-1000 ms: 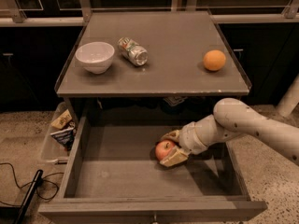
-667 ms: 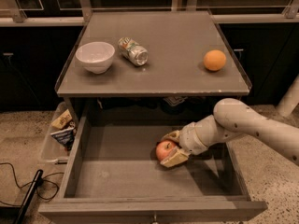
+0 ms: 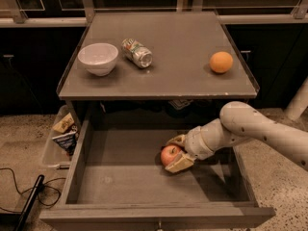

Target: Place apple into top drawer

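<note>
The apple [image 3: 168, 154], red with yellowish patches, sits low in the open top drawer [image 3: 125, 177], right of its middle, on or just above the bottom. My gripper [image 3: 171, 155] reaches in from the right on a white arm [image 3: 250, 126]. Its two tan fingers [image 3: 180, 163] sit on either side of the apple, and the gripper is opening to let go of the apple. The drawer is pulled fully out below the grey table [image 3: 178, 47].
On the table top stand a white bowl [image 3: 98, 58], a can lying on its side [image 3: 136, 52] and an orange [image 3: 221, 61]. A clear bin with snack bags [image 3: 61, 136] sits on the floor to the drawer's left. A black cable [image 3: 19, 196] lies at the bottom left.
</note>
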You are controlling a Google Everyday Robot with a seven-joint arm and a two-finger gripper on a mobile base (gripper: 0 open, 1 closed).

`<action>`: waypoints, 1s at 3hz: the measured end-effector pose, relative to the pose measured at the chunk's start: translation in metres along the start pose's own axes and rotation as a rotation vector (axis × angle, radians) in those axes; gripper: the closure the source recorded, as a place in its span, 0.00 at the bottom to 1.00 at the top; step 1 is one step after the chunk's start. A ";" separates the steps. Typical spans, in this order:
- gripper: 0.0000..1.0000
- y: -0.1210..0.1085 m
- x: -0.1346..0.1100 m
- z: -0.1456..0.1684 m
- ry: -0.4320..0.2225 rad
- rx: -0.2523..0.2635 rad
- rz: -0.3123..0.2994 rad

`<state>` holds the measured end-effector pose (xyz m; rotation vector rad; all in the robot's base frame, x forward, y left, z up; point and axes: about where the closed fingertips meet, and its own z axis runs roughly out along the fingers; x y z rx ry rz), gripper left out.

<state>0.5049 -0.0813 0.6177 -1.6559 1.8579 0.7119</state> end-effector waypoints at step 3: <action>0.00 0.000 0.000 0.000 0.000 0.000 0.000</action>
